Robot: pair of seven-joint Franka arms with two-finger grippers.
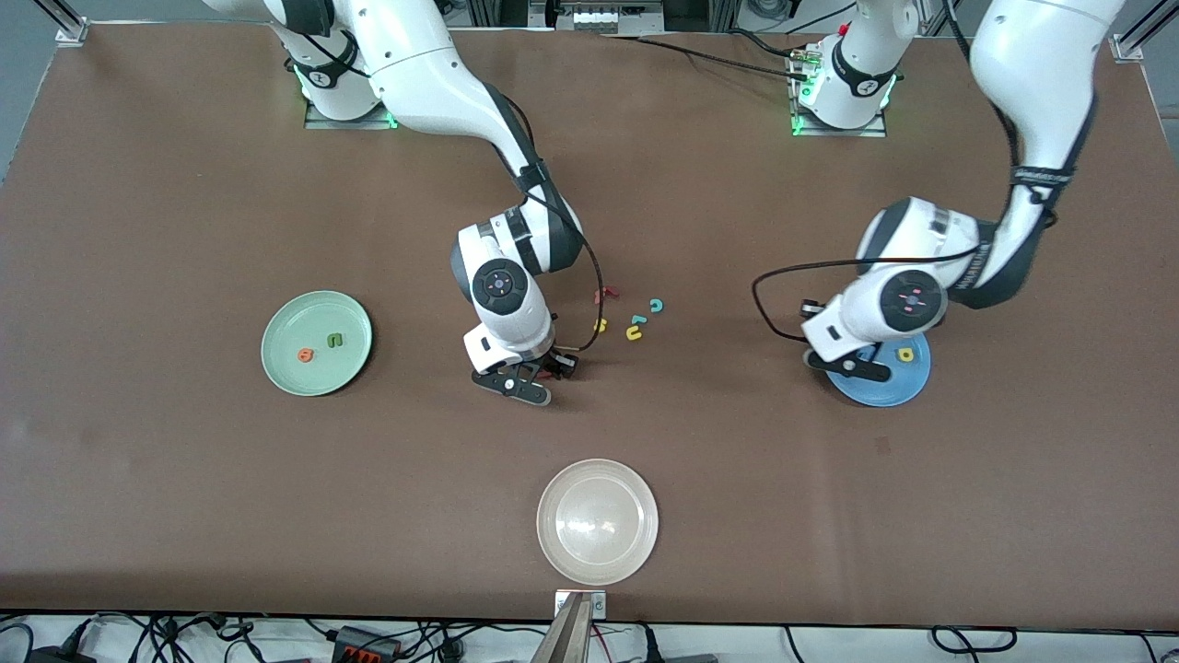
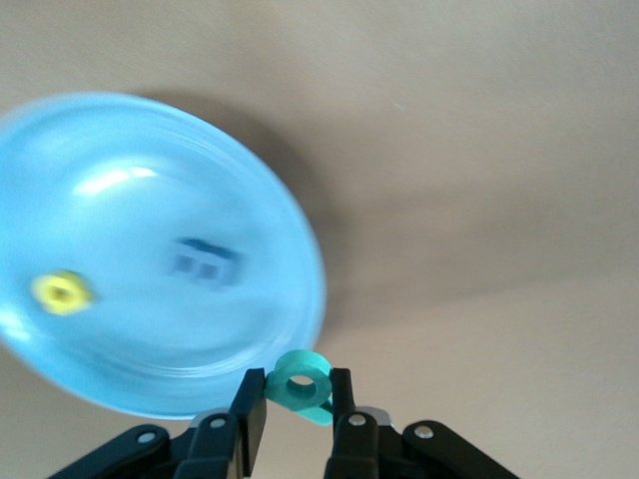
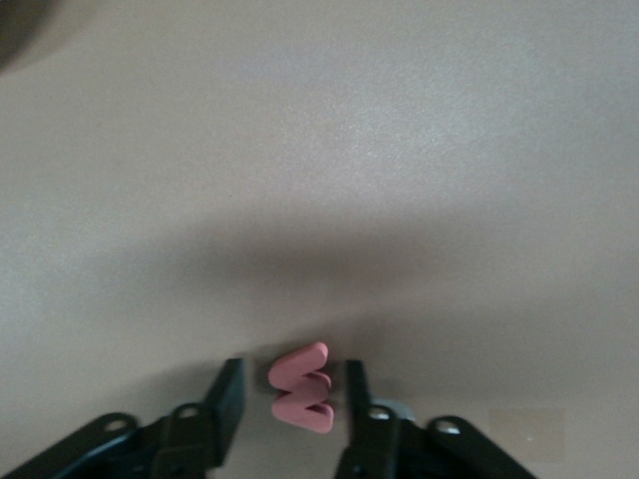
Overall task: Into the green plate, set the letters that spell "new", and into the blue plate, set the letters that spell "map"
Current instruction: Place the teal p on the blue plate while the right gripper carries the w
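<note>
My left gripper (image 1: 864, 369) hangs over the blue plate's (image 1: 907, 383) rim, shut on the teal p (image 2: 300, 384). In that plate (image 2: 150, 190) lie the yellow a (image 2: 62, 292) and the blue m (image 2: 205, 261). The green plate (image 1: 285, 368), toward the right arm's end, holds the orange e (image 1: 303, 354) and the olive n (image 1: 336, 340). Down at the table between the two plates, my right gripper (image 3: 293, 394) stands open around the salmon w (image 3: 303, 387), a gap showing beside each of its fingers (image 3: 228, 399). In the front view the p is hidden by the gripper, but a bit of the w shows between the right gripper's fingers.
Loose letters lie beside my right gripper (image 1: 539, 373): a red f (image 1: 605, 295), a teal c (image 1: 656, 305), a yellow s (image 1: 601, 325), a yellow u (image 1: 634, 333) and another small teal letter (image 1: 637, 319). A cream plate (image 1: 636, 552) sits nearest the front camera.
</note>
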